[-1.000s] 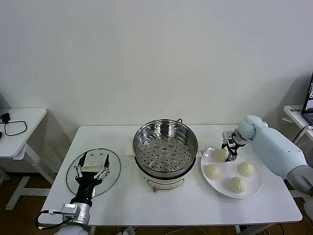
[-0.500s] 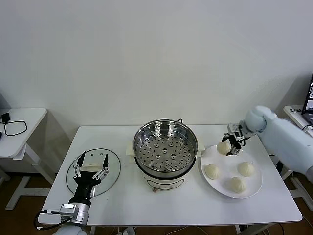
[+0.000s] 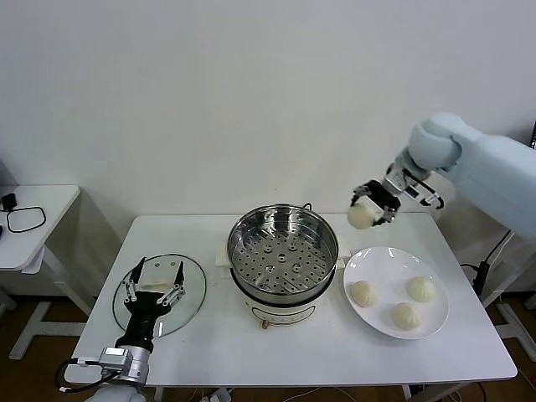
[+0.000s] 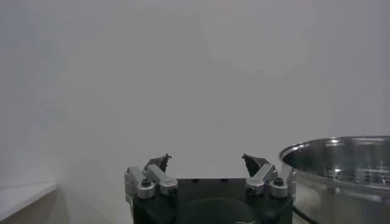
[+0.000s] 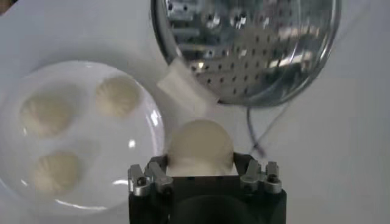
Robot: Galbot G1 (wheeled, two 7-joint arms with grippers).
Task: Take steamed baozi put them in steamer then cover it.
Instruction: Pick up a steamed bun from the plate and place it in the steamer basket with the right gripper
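Right gripper (image 3: 369, 209) clamped on baozi (image 3: 361, 215) above table, left gripper (image 3: 156, 287) apart — right wrist view shows steamer (image 5: 247, 45) below.

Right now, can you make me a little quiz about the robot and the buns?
1. How many round cream-white buns lie on the large white plate?
2. True or false: the right gripper holds a cream-white bun in the air.
3. Which is under the open left gripper: A, the flat round glass lid; B, the shiny steel steamer pot?

Key: 1. Three. 2. True. 3. A.
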